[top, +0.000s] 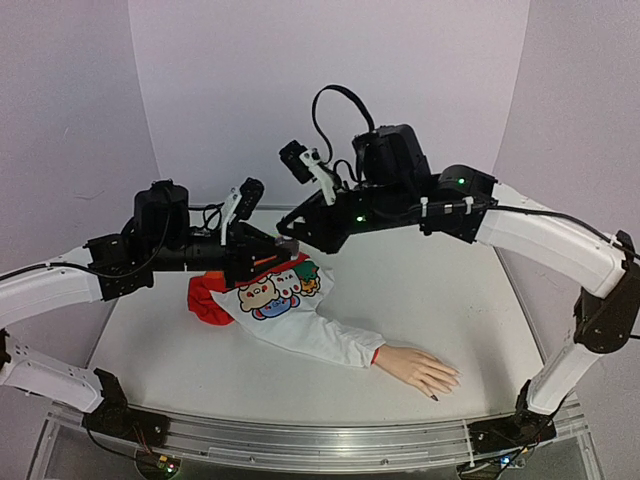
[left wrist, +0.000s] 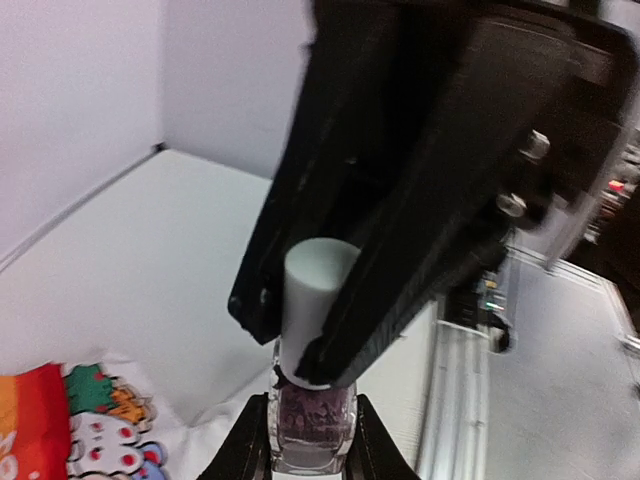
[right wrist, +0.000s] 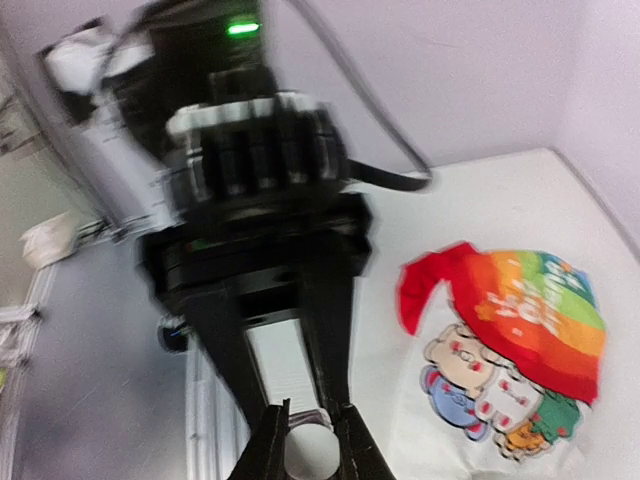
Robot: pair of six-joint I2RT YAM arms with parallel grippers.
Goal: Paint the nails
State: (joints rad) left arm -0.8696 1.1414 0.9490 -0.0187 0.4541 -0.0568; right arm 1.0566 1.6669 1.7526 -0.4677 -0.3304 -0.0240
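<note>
White table (top: pixel 430 270), centre of the top view, with an aluminium rail (top: pixel 330 440) along its lower edge. Lying flat on it, left of centre, is a white garment (top: pixel 300 330) with a cartoon and rainbow print, its sleeve running toward the lower right. A pale mannequin hand (top: pixel 420 368) extends from the cuff and rests on the surface at lower right of centre; of its nails (top: pixel 435 398), one is dark.

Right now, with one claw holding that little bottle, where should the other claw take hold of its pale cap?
Grip the cap on its round sides, coming end-on along its axis. It is a plain cylinder standing clear of the glass bottle, whose body the left claw pinches, so two opposite sides are free. The right claw sits that way, shut on the cap.
</note>
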